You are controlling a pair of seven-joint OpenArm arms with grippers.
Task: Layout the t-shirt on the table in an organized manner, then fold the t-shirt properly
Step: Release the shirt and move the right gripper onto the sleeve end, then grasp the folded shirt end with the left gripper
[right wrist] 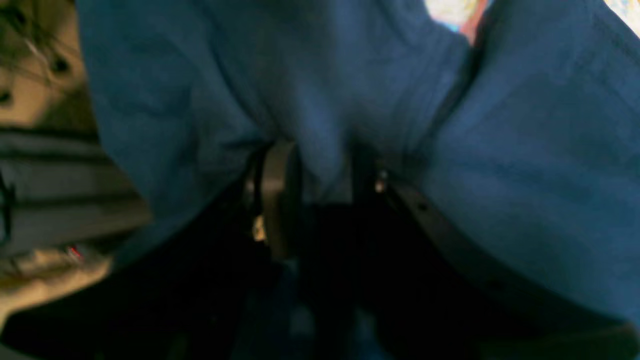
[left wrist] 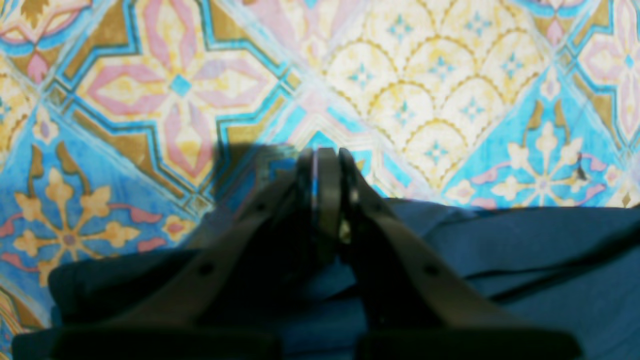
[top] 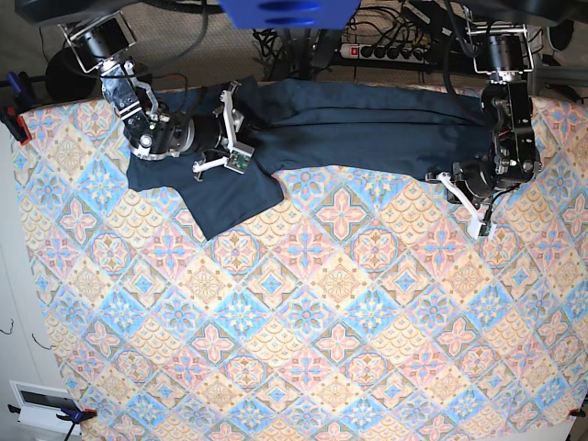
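The dark navy t-shirt lies stretched along the far edge of the patterned table, with one part drooping toward the middle at the left. My right gripper is at the shirt's left end. In the right wrist view that gripper is part open around a bunch of the blue cloth. My left gripper is at the shirt's right end. Its jaws are shut, tips together over the table just past the shirt's edge. No cloth is pinched there.
A power strip with cables lies behind the far edge. Clamps hold the tablecloth at the left edge. A white box sits beyond the near left corner. Patterned cloth covers the near half of the table.
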